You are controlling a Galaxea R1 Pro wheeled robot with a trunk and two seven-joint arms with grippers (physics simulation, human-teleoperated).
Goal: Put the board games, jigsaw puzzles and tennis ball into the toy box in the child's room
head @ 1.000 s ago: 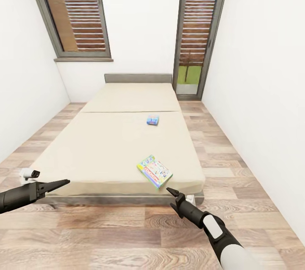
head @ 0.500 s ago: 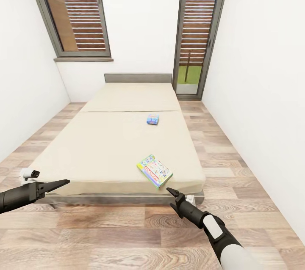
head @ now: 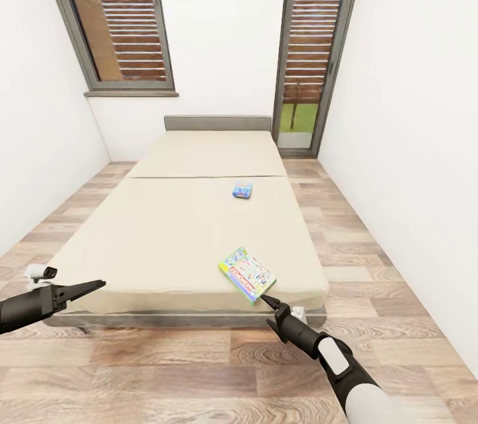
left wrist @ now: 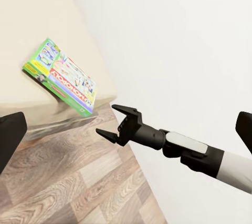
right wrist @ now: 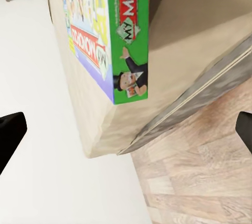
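Note:
Two board games lie on the beige bed point(head: 166, 238). A green-edged Monopoly box point(head: 247, 275) rests near the foot corner on the right, also seen as the box point(left wrist: 60, 77) and close up as the box point(right wrist: 105, 29). A small blue game point(head: 242, 189) lies further up the mattress. My right gripper point(head: 267, 311) is open just below the Monopoly box's corner, off the bed's foot edge, and shows as the right gripper point(left wrist: 113, 121). My left gripper point(head: 99, 284) is open in front of the bed's left foot corner. The table, toy box, jigsaw puzzles and tennis ball are out of view.
White walls close in on both sides of the bed, with strips of wood-plank floor point(head: 372, 238) between. Tall grey-framed windows point(head: 126, 18) and a glass door point(head: 309, 45) stand behind the grey headboard point(head: 218, 123). Open floor lies at the bed's foot.
The whole view has shifted slightly, with the bed's foot now a little lower and nearer. My right gripper's upper tip now sits right under the Monopoly box's corner.

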